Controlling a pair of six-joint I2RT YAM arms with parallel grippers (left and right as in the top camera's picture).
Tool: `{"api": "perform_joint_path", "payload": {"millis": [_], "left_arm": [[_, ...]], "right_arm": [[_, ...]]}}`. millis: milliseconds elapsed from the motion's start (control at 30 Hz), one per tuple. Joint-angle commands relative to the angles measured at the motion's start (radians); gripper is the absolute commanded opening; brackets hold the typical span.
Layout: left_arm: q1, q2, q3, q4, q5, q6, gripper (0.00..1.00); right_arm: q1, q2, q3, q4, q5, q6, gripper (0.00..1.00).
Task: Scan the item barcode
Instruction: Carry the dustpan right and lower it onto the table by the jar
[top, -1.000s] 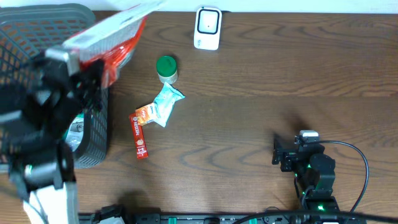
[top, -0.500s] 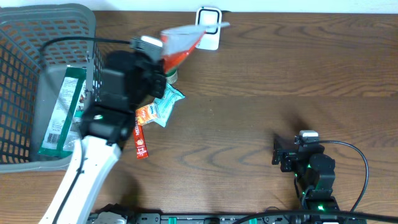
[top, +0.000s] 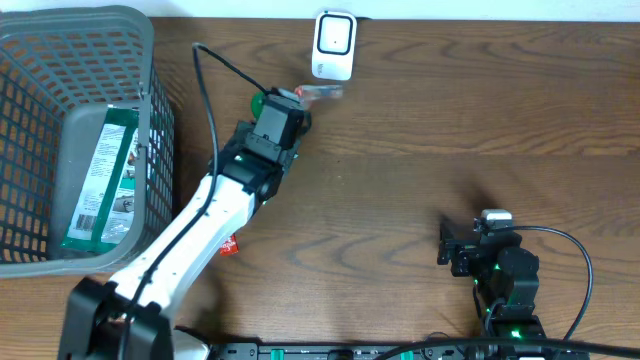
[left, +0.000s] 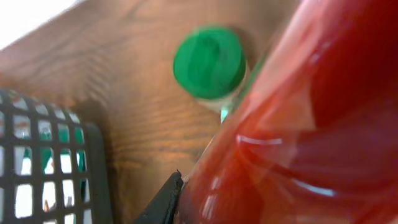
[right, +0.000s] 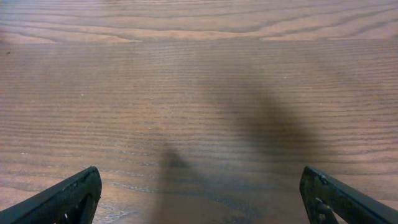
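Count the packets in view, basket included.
3: a green packet lying in the basket, a red pouch gripped by the left fingers near the scanner, and a red stick packet peeking out beside the left arm. The arm may hide others.

Overhead looks straight down on the whole worktop (top: 420, 120). Left wrist, very close, shares the green-lidded jar (left: 208, 62) at overhead's 11 o'clock. Right wrist looks low across the wood.

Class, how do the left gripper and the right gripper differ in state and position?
The left gripper is shut on a red packet; the right gripper stands open and empty. The left reaches toward the white scanner; the right sits far from it, over the tabletop. Both have dark jaws.
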Motion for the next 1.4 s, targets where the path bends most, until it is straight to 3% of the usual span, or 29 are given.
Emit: {"api": "perform_joint_path", "payload": {"millis": [0, 300, 433, 600, 700, 933, 1167, 1367], "left_arm": [[-0.014, 0.039, 0.000, -0.039, -0.043, -0.019, 0.07], [-0.105, 0.058, -0.056, -0.058, -0.031, -0.027, 0.08], [-0.135, 0.058, -0.095, -0.058, -0.019, -0.070, 0.17], [-0.138, 0.058, -0.152, -0.056, -0.020, -0.080, 0.17], [-0.138, 0.058, -0.174, -0.056, -0.020, -0.080, 0.32], [-0.138, 0.058, -0.182, -0.027, -0.019, -0.081, 0.57], [-0.145, 0.058, -0.182, -0.016, 0.071, -0.103, 0.70], [-0.212, 0.058, -0.182, -0.016, 0.073, -0.149, 0.74]], "right_arm": [[0.007, -0.002, -0.001, 0.002, 0.006, 0.013, 0.99], [0.007, -0.002, -0.001, 0.003, 0.006, 0.013, 0.99], [0.007, -0.002, -0.001, 0.006, 0.006, 0.013, 0.99], [0.007, -0.002, -0.001, 0.011, 0.006, 0.013, 0.99], [0.007, -0.002, -0.001, 0.011, 0.006, 0.013, 0.99], [0.007, -0.002, -0.001, 0.011, 0.006, 0.013, 0.99], [0.007, -0.002, -0.001, 0.011, 0.006, 0.013, 0.99], [0.007, -0.002, -0.001, 0.010, 0.006, 0.013, 0.99]]}}
